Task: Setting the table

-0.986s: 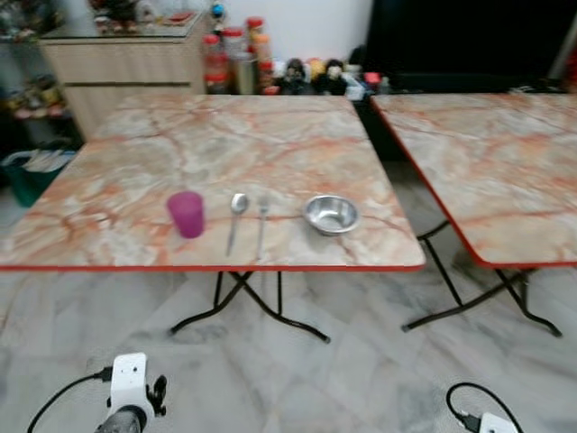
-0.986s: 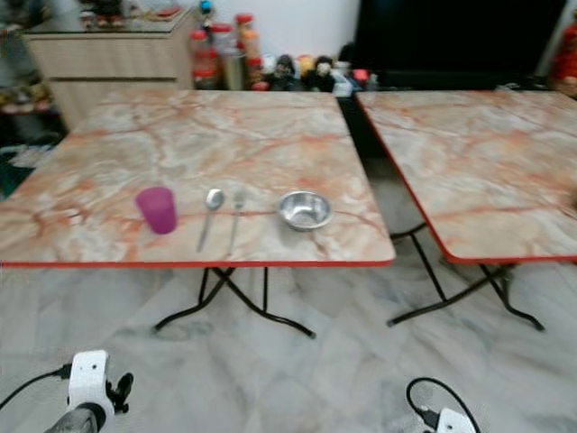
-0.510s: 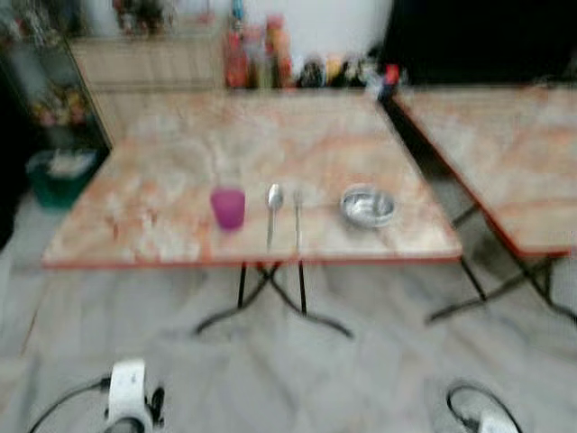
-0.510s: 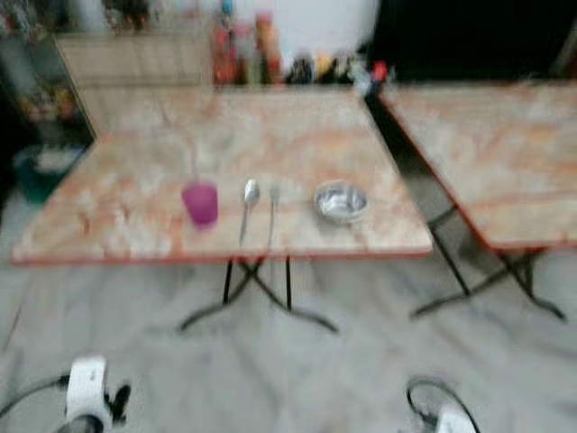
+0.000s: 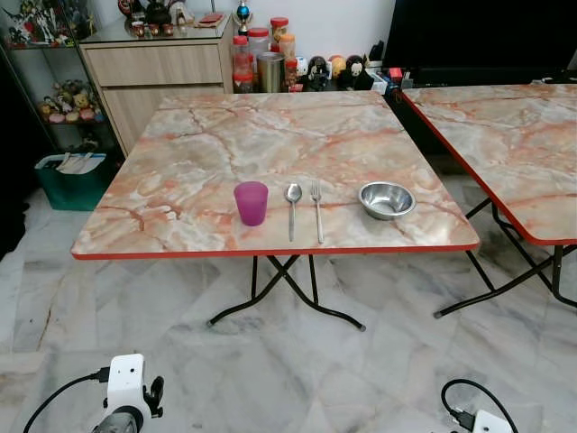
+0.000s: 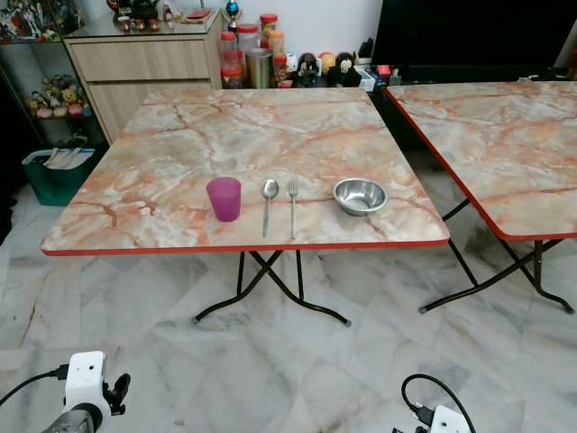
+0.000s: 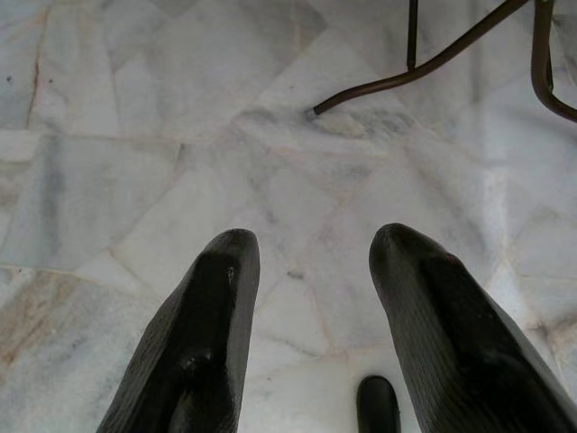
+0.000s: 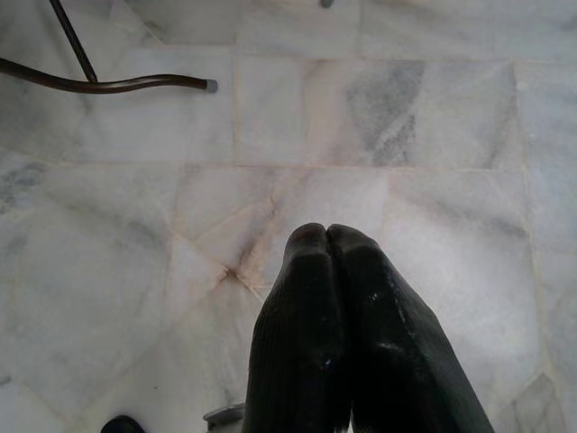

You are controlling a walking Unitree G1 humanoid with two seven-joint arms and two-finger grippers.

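Marble-patterned table [image 5: 270, 135] now sits sharp and steady in your head views after a blurred half-second (the camera swung, the things did not), so you can plan the approach. Cup [image 5: 251, 202], spoon [image 5: 293, 200], fork [image 5: 316, 204] and bowl [image 5: 387, 199] line its near red edge. Left hand [image 7: 311, 298] hangs released over the floor; right hand [image 8: 329, 298] clenched empty. Floor ahead lies open.
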